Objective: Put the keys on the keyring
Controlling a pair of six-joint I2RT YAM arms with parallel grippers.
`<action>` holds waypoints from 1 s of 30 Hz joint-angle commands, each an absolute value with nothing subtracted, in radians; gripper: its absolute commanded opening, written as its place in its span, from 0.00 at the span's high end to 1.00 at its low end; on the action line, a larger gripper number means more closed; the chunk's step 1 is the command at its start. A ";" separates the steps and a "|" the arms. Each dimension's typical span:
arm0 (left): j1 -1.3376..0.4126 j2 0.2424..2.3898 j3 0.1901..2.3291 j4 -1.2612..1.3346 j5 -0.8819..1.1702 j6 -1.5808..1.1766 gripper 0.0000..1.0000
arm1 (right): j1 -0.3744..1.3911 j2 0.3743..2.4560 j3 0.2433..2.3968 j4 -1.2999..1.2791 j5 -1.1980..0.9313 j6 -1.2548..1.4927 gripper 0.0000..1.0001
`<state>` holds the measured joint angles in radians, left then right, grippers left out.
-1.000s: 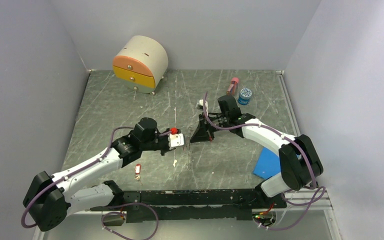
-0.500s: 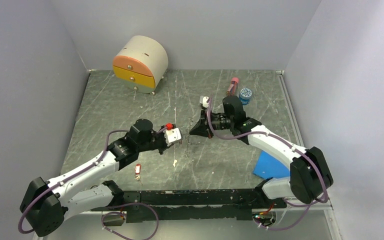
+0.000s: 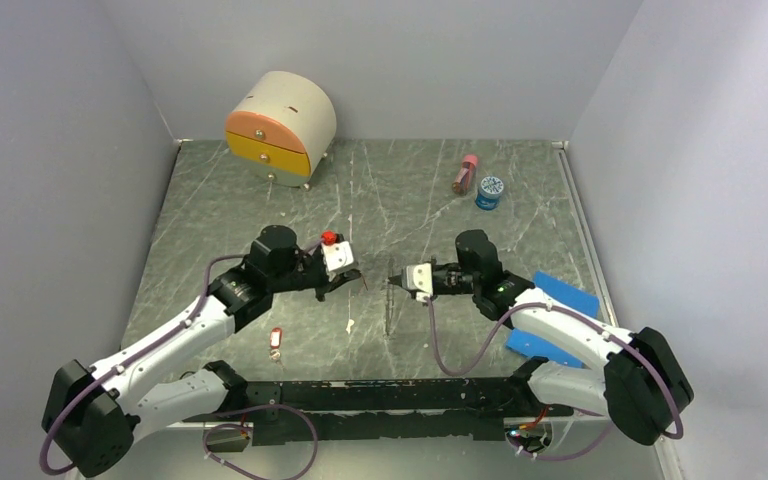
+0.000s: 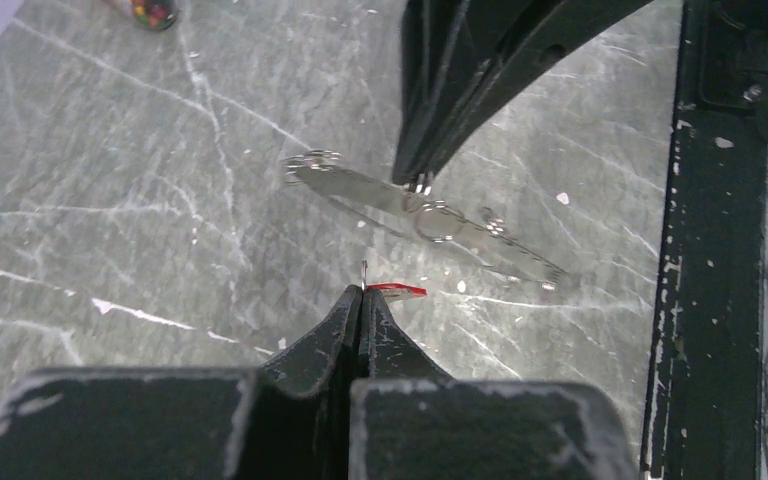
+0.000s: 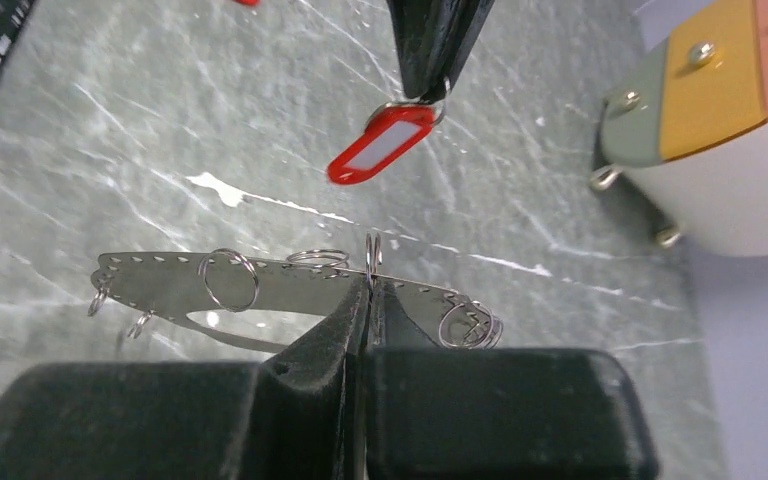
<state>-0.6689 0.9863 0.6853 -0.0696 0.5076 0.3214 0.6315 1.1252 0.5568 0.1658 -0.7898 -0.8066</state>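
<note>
From the top camera, I am seeing the left claw (image 3: 348, 280) pressed together on one of the keys (image 3: 364, 284) and pointing right at the keyring (image 3: 387, 305). The right claw (image 3: 398, 279) is pinching that hoop and holding it on edge over the bench (image 3: 210, 220). The hoop is showing as a thin line running near to far, just right of the held key and apart from it, and nothing is lying between them. A spare key (image 3: 276, 342) is resting on the bench nearer me, closest to the left arm. The drawer box (image 3: 280, 128), pink bottle (image 3: 465, 173), jar (image 3: 489, 190) and blue pad (image 3: 550, 315) are sitting well clear.

In the left wrist view, my claw tips are showing closed, with only a red sliver of the tag (image 4: 397, 290) poking out. The hoop is hanging straight ahead, slanting from upper left to lower right.

In the right wrist view, my claw is gripping the hoop's rim among its small rings (image 5: 228, 280), and the tag is dangling beyond. I am not finding the hoop's opening, which I judge the threading depends on.
</note>
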 commanded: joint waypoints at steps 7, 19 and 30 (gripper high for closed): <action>-0.664 1.005 0.696 -0.022 0.651 0.544 0.97 | 0.655 1.134 0.618 0.104 -0.797 -1.173 1.00; -0.675 1.104 0.774 -0.099 0.657 0.809 0.97 | 0.657 1.167 0.681 -0.057 -0.878 -1.228 1.00; -0.751 1.210 0.830 -0.138 0.653 0.890 0.98 | 0.657 1.200 0.715 -0.102 -0.917 -1.224 1.00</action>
